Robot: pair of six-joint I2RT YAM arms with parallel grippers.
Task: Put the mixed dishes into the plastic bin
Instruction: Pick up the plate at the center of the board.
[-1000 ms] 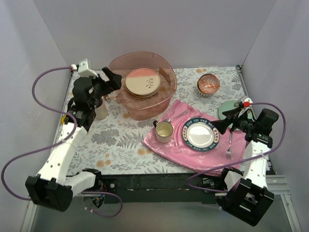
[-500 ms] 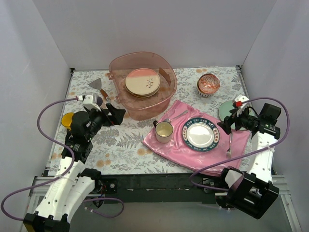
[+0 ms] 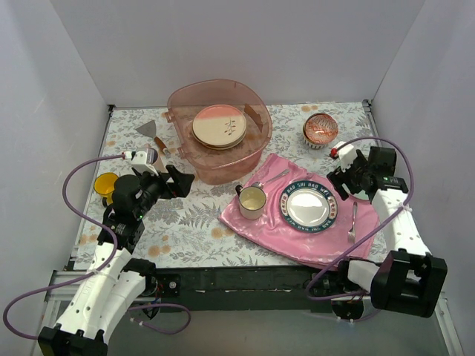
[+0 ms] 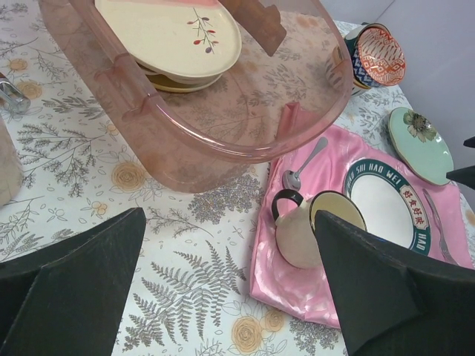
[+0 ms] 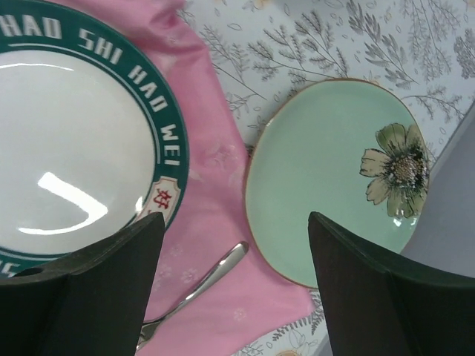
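The plastic bin [image 3: 223, 167] stands at the back centre, with a cream and peach plate stack [image 3: 220, 126] inside it; the left wrist view shows the same bin [image 4: 208, 148] and stack [image 4: 174, 37]. The red-patterned bowl [image 3: 320, 130] sits at the far right. A yellow mug [image 3: 106, 183] stands at the left edge. The mint-green flowered plate [image 5: 334, 178] lies beside the pink cloth, under my right gripper [image 5: 234, 289], which is open and holds nothing. My left gripper [image 3: 178, 182] is open and empty, near and left of the bin.
A pink cloth [image 3: 267, 226] carries the dark-blue-rimmed lettered plate [image 3: 308, 208], a cream cup [image 3: 252, 200], a spoon [image 3: 271, 179] and a fork [image 3: 353, 222]. A spatula [image 3: 148, 130] lies at the back left. Walls close in on three sides.
My left arm pulled back from the bin toward the near left, uncovering the yellow mug. My right gripper moved down over the mint-green plate.
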